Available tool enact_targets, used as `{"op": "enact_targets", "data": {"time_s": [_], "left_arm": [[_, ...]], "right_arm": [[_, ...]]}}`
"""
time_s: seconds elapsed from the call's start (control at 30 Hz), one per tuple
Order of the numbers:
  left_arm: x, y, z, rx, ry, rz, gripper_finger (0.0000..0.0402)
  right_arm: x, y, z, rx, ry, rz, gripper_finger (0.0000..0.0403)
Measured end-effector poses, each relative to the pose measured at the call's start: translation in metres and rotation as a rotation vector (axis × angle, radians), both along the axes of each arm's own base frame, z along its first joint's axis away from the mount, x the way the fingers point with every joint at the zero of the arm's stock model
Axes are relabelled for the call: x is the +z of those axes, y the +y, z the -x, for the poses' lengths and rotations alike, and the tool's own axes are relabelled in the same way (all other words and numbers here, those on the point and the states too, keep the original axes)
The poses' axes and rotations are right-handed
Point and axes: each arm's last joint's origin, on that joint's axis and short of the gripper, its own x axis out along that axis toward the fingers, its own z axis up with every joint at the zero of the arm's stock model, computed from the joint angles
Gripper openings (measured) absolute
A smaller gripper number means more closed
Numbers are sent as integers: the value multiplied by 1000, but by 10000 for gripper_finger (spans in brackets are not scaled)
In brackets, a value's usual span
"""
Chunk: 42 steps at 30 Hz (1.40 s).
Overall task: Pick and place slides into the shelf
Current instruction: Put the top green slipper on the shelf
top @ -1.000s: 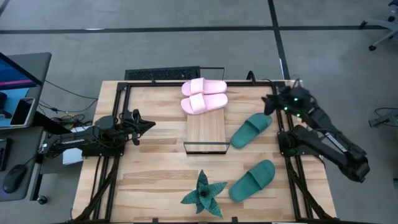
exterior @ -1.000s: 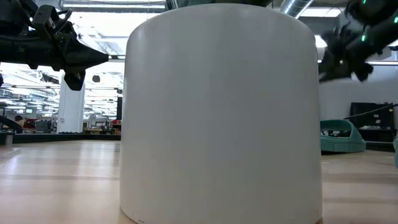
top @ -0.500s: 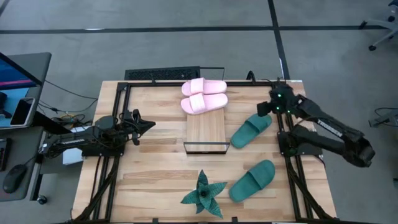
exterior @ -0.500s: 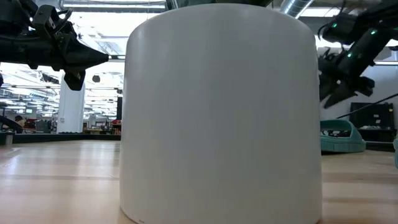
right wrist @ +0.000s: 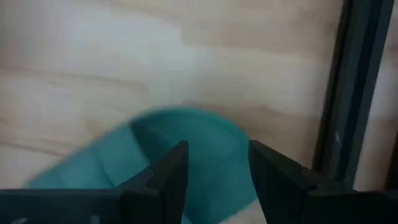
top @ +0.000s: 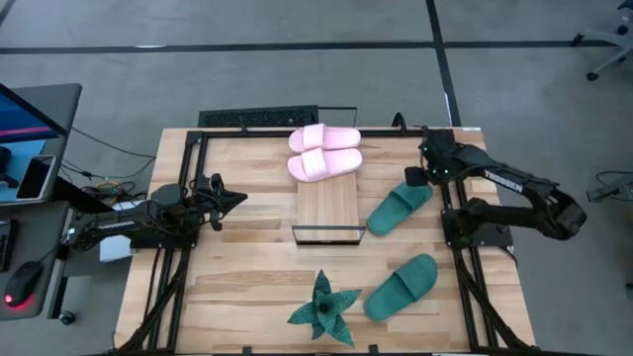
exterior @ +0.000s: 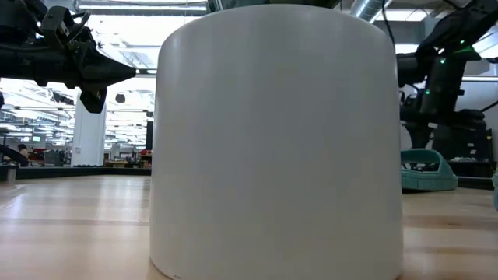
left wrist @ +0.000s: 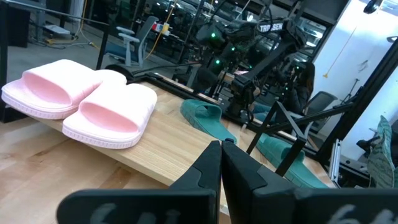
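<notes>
Right claw (top: 415, 176) poised over the far end of the nearer-to-shelf teal slide (top: 400, 207), its two fingers parted and nothing between them. In the right wrist view the rounded end of this slide lies directly below and ahead of the gap between the fingers (right wrist: 166, 171). The slide's long axis runs diagonally across the worktop (top: 247, 297), from beside the shelf (top: 327, 210) up toward the right arm's base, so the claw stands at its outer tip, not over the strap. The second teal slide (top: 402, 286) lies closer to the front edge, roughly parallel to the first and well apart from the claw. Both pale pink slides (top: 324, 151) already rest side by side on the far end of the shelf, leaving its near slats bare. The left claw (top: 233, 198) is closed and empty, waiting at the left side, pointing toward the shelf; the right arm is clearly the nearer to both teal slides. A spiky green plant (top: 323, 308) sits just beyond the shelf's near end.
</notes>
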Motion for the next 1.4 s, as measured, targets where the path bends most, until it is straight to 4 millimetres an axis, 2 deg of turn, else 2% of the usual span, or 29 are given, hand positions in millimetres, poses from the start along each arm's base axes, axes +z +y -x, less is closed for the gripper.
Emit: {"op": "enact_targets", "data": {"time_s": [0.47,0.77,1.0,1.2,1.4], "left_arm": [[0,0,0,-1,0,0,0],[0,0,0,-1,0,0,0],[0,0,0,-1,0,0,0],[0,0,0,-1,0,0,0],[0,0,0,-1,0,0,0]], "right_arm": [[-18,2,-8,-20,122,-150,182],[-32,-2,-9,-40,241,-175,194],[-39,-5,-14,-13,247,-199,190],[-44,-5,-18,-1,269,-216,162],[-45,-6,-17,0,294,-207,76]]}}
